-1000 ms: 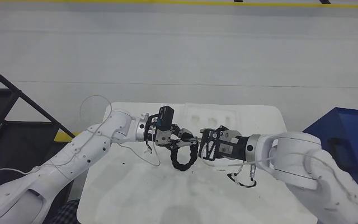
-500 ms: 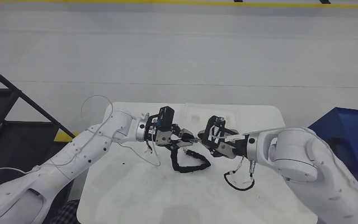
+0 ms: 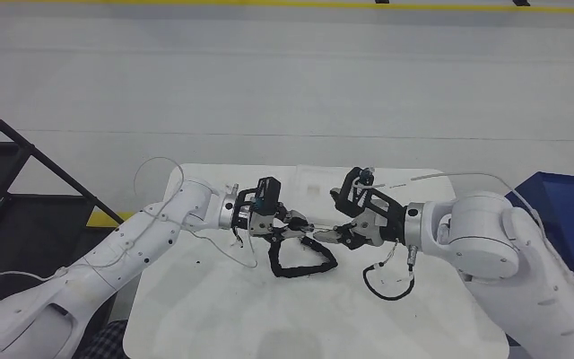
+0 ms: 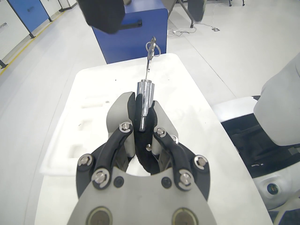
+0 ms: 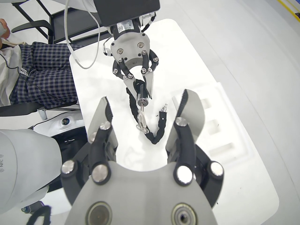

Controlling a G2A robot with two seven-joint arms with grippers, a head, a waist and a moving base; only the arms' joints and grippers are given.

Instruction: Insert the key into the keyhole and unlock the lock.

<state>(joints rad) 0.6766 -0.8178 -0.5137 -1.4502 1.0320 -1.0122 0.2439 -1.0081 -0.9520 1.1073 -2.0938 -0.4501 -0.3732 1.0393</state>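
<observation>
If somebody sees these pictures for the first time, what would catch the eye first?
First comes the left gripper, shut on the lock's chrome cylinder above the white table, with the key sticking out of the cylinder's end. Facing it hangs the right gripper, open and apart from the key. The black cable hangs below, its metal end free of the cylinder.

I saw tiny unreadable print on a white sticker (image 5: 123,26) behind my left gripper (image 5: 143,97), a short lettered mark (image 5: 1,161) on my right arm's shell (image 5: 23,151), and cut-off lettering (image 4: 3,26) on a far wall panel (image 4: 10,12).
</observation>
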